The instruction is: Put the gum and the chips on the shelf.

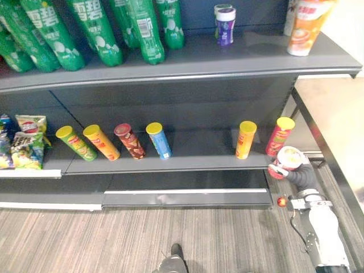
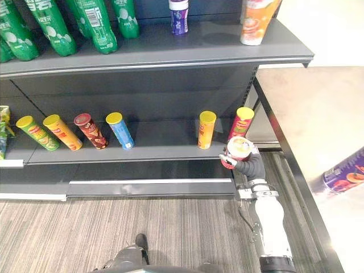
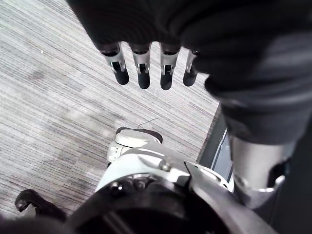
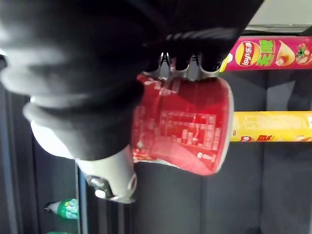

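Chips are riding in the right hand (image 1: 300, 175), which is clenching its fingers round a red chip cup (image 1: 288, 159) with a pale lid, right at the front right corner of the lower shelf (image 1: 193, 162). Whether the cup's base is touching the shelf board yet is not showing from up here. Just behind it a pink can (image 1: 280, 135) with a yellow lid is standing, and a yellow can (image 1: 245, 139) is standing a little further in, with a bare strip of shelf between the two. By my reading the placing step is under way, and that bare strip is looking like the safest landing spot. Doing it well is going to mean sliding the cup inward with its base level, steering clear of the pink can so nothing is toppling, and only loosening the fingers once the base is sitting flat and well back from the edge. Up on the top shelf (image 1: 227, 57) a small purple-and-white bottle (image 1: 225, 24) is standing; I am taking that for the gum, so that half is looking done. Meanwhile the left hand (image 3: 141, 63) is hanging over the striped floor (image 3: 58, 97), fingers relaxed and carrying nothing.
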You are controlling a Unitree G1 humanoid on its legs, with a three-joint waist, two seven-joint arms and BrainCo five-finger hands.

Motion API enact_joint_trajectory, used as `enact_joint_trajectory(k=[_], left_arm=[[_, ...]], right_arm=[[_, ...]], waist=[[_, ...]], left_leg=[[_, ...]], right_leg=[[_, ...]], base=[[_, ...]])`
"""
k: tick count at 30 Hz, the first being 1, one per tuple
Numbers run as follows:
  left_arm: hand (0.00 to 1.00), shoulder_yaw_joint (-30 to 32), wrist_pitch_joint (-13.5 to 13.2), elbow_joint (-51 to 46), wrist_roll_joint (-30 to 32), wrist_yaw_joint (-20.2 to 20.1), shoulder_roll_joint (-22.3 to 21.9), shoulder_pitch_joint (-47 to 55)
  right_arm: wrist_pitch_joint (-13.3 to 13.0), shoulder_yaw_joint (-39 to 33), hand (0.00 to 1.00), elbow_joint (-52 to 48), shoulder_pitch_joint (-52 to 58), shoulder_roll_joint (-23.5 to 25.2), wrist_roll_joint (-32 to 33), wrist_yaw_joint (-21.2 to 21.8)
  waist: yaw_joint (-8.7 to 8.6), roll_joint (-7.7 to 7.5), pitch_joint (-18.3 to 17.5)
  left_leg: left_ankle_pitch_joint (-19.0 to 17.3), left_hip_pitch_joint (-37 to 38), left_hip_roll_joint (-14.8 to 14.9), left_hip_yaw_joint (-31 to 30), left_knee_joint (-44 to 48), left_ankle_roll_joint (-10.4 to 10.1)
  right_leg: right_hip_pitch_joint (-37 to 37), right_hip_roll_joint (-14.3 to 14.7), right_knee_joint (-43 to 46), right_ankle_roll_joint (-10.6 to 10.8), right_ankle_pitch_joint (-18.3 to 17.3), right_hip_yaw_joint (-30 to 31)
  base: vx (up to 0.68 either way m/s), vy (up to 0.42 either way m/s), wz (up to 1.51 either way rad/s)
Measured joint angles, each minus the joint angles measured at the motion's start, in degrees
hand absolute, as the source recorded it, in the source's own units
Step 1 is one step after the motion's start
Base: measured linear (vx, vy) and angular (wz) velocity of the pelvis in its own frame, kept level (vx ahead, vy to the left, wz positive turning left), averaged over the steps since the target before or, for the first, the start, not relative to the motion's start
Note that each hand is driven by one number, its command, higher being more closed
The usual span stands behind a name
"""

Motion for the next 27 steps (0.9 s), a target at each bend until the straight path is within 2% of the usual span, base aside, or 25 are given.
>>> enact_joint_trajectory(k=[1,3,4,6,8,11,12,13,14,15,16,18,19,20,21,22,23,24,25,27], left_arm=[[0.00,-0.5,-0.3,0.4,0.1,0.0,1.4,-0.3],[0.00,-0.4,-0.3,0.6,0.1,0.0,2.4,-0.6],[0.00,-0.9,-0.1,1.0,0.1,-0.2,3.1,-1.1],[0.00,-1.5,0.0,1.2,0.1,-0.3,3.3,-1.4],[0.00,-1.7,0.0,1.2,0.2,-0.7,3.3,-1.4],[0.00,-2.6,-0.2,1.3,0.2,-1.3,3.9,-1.4],[0.00,-2.7,-0.2,1.3,0.1,-1.2,4.0,-1.3],[0.00,-2.8,-0.2,1.2,-0.1,-1.2,3.6,-1.4],[0.00,-2.8,-0.1,1.1,-0.1,-1.2,3.8,-1.5],[0.00,-2.7,-0.1,1.1,-0.1,-1.1,3.9,-1.8],[0.00,-2.6,-0.1,0.8,-0.1,-1.2,3.9,-2.2],[0.00,-2.5,0.0,0.4,-0.2,-1.2,3.8,-2.5],[0.00,-2.5,0.2,0.2,-0.2,-1.3,3.9,-2.5],[0.00,-2.5,0.6,-0.2,-1.4,-1.3,4.4,-2.5],[0.00,-2.5,0.7,-0.4,-1.8,-1.3,4.8,-2.4],[0.00,-2.3,1.0,-0.4,-2.3,-1.2,5.3,-2.8],[0.00,-2.4,1.0,-0.6,-2.3,-1.3,4.4,-3.0],[0.00,-2.3,1.0,-0.6,-2.3,-1.3,3.9,-3.0],[0.00,-1.9,1.0,-0.7,-2.3,-1.2,2.8,-2.9],[0.00,-1.4,1.2,-0.7,-2.3,-1.3,1.9,-2.7]], right_arm=[[0.0,0.5,1.00,0.7,0.5,1.0,0.0,0.3],[-0.3,1.9,1.00,0.7,0.0,1.4,0.0,1.3],[-0.9,2.3,1.00,0.6,0.0,1.5,0.0,1.3],[-1.1,2.2,1.00,0.5,0.0,1.4,-0.1,1.2],[-1.1,1.7,1.00,0.5,0.2,1.5,-0.1,0.9],[-1.2,1.5,1.00,-1.6,0.8,1.5,-0.1,0.4],[-1.5,1.5,1.00,-2.2,0.9,1.5,-0.1,0.4],[-1.9,1.6,1.00,-2.3,1.0,2.0,-0.1,0.5],[-2.2,1.7,1.00,-2.3,1.0,2.4,-0.1,0.6],[-2.5,1.9,1.00,-2.3,0.9,2.7,-0.2,0.7],[-2.8,1.9,1.00,-2.3,0.5,2.7,-0.2,0.8],[-3.7,1.9,1.00,-2.3,-0.4,2.7,-0.2,0.7],[-3.8,2.0,1.00,-2.4,-0.9,2.7,-0.2,0.7],[-4.0,2.0,1.00,-3.0,-1.4,2.7,-0.2,0.6],[-4.0,2.1,1.00,-3.4,-1.6,2.7,-0.2,0.5],[-4.2,2.1,1.00,-3.7,-1.7,2.4,-0.2,0.1],[-4.2,2.1,1.00,-3.7,-1.8,2.1,-0.2,-0.2],[-4.2,2.1,1.00,-3.7,-1.8,2.0,-0.1,-0.3],[-4.2,2.1,1.00,-3.7,-1.8,1.5,-0.1,-0.2],[-4.2,1.9,1.00,-3.7,-1.8,0.9,-0.1,-0.1]], waist=[[-0.37,-1.95,-0.1],[0.36,-4.00,0.0],[0.51,-4.56,-0.1],[0.41,-4.23,-0.4],[0.18,-3.59,-0.6],[0.29,-3.86,-0.6],[0.04,-3.85,-0.6],[-0.20,-3.43,-0.3],[-0.20,-3.43,-0.3],[-0.35,-3.78,-0.5],[-0.54,-3.66,-0.5],[-0.70,-3.40,-0.3],[-0.67,-3.49,-0.4],[-0.48,-4.58,-0.6],[-0.40,-5.57,-0.7],[-0.21,-6.33,-0.5],[0.40,-4.43,-0.6],[0.39,-4.13,-0.4],[0.48,-2.58,-0.3],[0.54,-1.42,-0.6]], left_leg=[[-1.6,0.8,-2.2,1.5,1.3,1.2],[-4.5,0.7,-4.3,3.4,3.0,2.0],[-6.0,0.5,-5.3,4.3,4.3,2.7],[-7.6,1.0,-6.2,4.9,4.8,3.5],[-8.2,2.3,-6.7,5.1,3.9,4.0],[-8.3,7.2,-7.9,6.5,-1.1,4.3],[-8.1,9.3,-8.3,6.8,-2.9,4.8],[-8.3,10.9,-8.2,6.8,-3.9,5.3],[-8.3,11.4,-8.0,6.9,-4.1,5.3],[-8.3,12.4,-7.4,7.3,-4.7,5.3],[-8.3,12.8,-6.2,7.4,-4.7,5.3],[-8.2,12.8,-4.4,7.6,-4.4,5.0],[-8.0,12.8,-3.7,7.6,-4.2,4.7],[-8.2,12.8,-3.6,7.5,-3.6,3.2],[-8.7,13.0,-4.0,7.4,-3.5,2.1],[-9.4,13.2,-3.8,6.2,-3.6,0.3],[-9.0,12.9,-1.9,6.0,-3.8,-0.9],[-8.8,12.9,-1.0,5.8,-4.1,-1.4],[-8.2,13.0,0.6,5.2,-4.8,-2.3],[-7.5,13.1,2.5,4.2,-5.7,-3.3]], right_leg=[[0.7,-2.4,0.5,0.2,0.0,0.5],[0.1,-5.3,0.8,0.3,0.0,1.9],[-0.1,-6.6,0.8,1.6,1.3,2.5],[-0.7,-7.8,1.9,1.7,3.5,2.8],[-1.9,-8.3,5.1,0.7,5.7,2.8],[-9.2,-11.1,21.0,-3.6,8.8,2.7],[-12.1,-12.3,27.2,-5.5,12.0,2.8],[-14.2,-12.8,32.0,-5.4,12.2,2.9],[-15.4,-12.8,33.9,-5.8,10.6,2.8],[-17.4,-11.6,35.3,-5.7,6.3,2.0],[-19.1,-9.7,33.2,-5.8,3.7,0.2],[-19.9,-7.3,25.3,-5.9,3.4,-1.9],[-19.9,-6.0,19.2,-5.0,4.1,-2.0],[-19.8,-5.5,10.3,-4.0,10.1,-1.5],[-19.9,-5.6,8.3,-4.0,14.5,-0.9],[-18.8,-5.3,7.3,-1.0,12.2,0.0],[-17.9,-3.1,5.0,-1.2,12.1,-0.8],[-17.4,-2.0,3.3,-1.3,12.0,-1.6],[-15.9,0.0,0.6,-2.0,12.6,-3.1],[-13.5,2.5,-2.8,-2.4,13.1,-4.6]], base=[[0.22,0.251,-0.23],[0.17,0.214,-0.32],[0.17,0.220,-0.31],[0.17,0.237,-0.13],[0.18,0.248,-0.07],[0.12,0.175,-0.17],[0.16,0.135,-0.09],[0.17,0.105,-0.05],[0.18,0.036,0.00],[0.17,-0.029,0.00],[0.17,-0.057,0.00],[0.12,-0.095,-0.01],[0.17,-0.220,0.04],[0.17,-0.245,0.09],[0.15,-0.307,0.15],[0.09,-0.286,0.10],[0.08,-0.275,0.09],[0.08,-0.238,0.07],[0.07,-0.182,0.16],[0.05,-0.193,0.25]])
